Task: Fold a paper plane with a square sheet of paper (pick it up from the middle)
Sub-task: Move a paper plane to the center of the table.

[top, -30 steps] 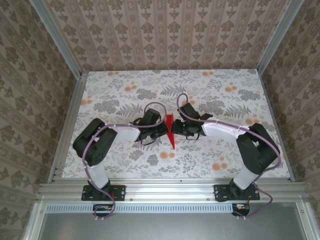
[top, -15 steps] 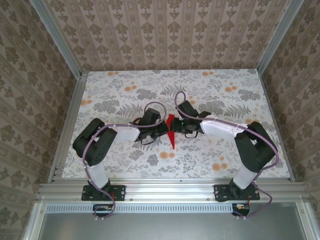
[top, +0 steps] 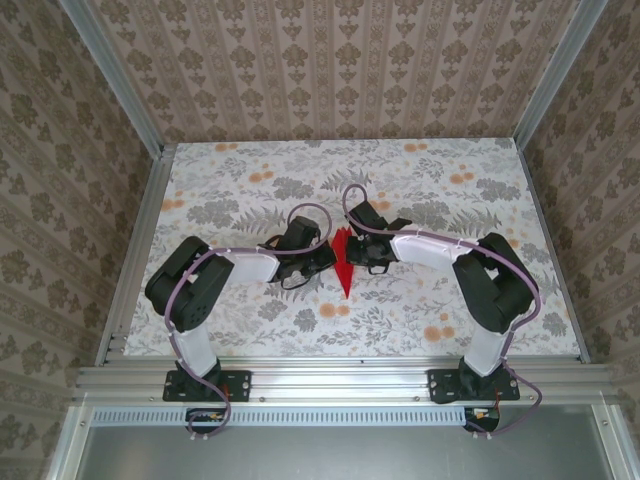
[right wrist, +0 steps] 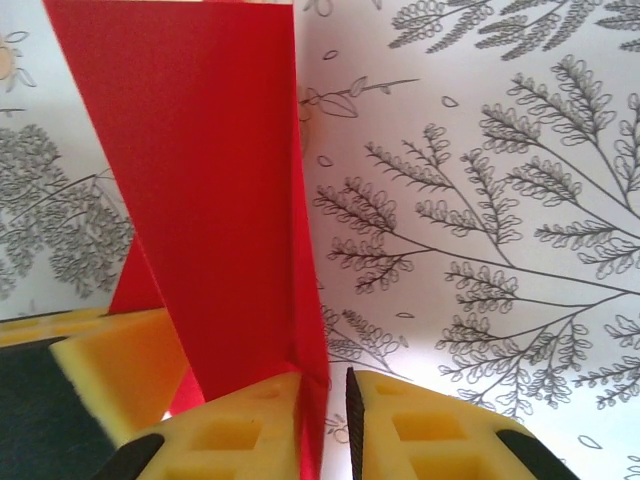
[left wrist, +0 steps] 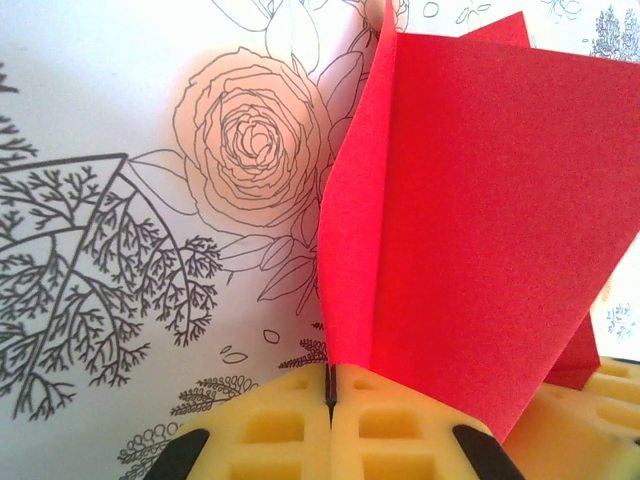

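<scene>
**Figure. Both grippers meeting at the folded paper, mid-table.**

You see the table (top: 250, 190), covered in a grey and orange floral print, running from the near metal rail to the far wallpapered wall.

The left arm (top: 200, 280) rises from its base at the near left and reaches right toward the middle. The right arm (top: 480, 275) mirrors it from the near right and reaches left. Their wrists meet at the centre of the table.

Between them sits the paper plane (top: 343, 262), a narrow bright red wedge whose point aims toward the near edge. It lies at the middle of the table, slightly nearer the near rail than the far wall.

In your left wrist view the red paper (left wrist: 480, 220) stands up from the pads as creased layers, with one folded edge running down into the seam. The left gripper (left wrist: 330, 400) is closed, its two yellow pads (left wrist: 280, 425) pressed together on that edge, so it grips the paper plane.

In your right wrist view the red fold (right wrist: 210, 180) drops between the pads of the right gripper (right wrist: 322, 410). Its jaws stand narrowly apart. One pad (right wrist: 250, 425) touches the paper, and a thin sliver of table shows between the paper and the other pad. A further yellow pad (right wrist: 110, 370) sits just beside the paper at the lower left.
</scene>
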Robot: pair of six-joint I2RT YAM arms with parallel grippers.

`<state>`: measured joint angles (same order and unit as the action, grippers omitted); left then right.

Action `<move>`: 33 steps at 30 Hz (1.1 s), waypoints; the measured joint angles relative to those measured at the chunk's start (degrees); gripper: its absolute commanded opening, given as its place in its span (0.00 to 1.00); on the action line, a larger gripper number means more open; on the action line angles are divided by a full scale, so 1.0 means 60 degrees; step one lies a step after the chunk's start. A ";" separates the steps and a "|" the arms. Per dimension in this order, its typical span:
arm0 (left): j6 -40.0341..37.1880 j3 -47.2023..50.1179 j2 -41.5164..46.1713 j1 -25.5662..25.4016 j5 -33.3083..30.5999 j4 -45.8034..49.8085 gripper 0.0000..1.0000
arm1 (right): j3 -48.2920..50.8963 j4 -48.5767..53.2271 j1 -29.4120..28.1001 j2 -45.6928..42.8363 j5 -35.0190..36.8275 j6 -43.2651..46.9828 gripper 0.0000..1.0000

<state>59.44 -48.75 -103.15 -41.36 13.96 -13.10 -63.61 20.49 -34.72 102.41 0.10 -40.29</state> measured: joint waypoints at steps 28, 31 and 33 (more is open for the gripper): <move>0.0350 0.0186 -0.0171 0.0160 0.0506 -0.0375 0.00 | -0.0084 0.0342 0.0164 -0.1359 -0.0681 0.0284 0.32; 0.0350 0.0186 -0.0171 0.0160 0.0557 -0.0481 0.00 | -0.0084 0.0291 0.0160 -0.1421 -0.0965 0.0499 0.32; 0.0350 0.0186 -0.0171 0.0160 0.0586 -0.0532 0.00 | -0.0084 0.0295 0.0153 -0.1337 -0.1140 0.0627 0.32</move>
<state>61.54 -47.64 -104.18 -40.40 17.47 -16.29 -64.12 22.26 -33.80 94.39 -6.74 -36.53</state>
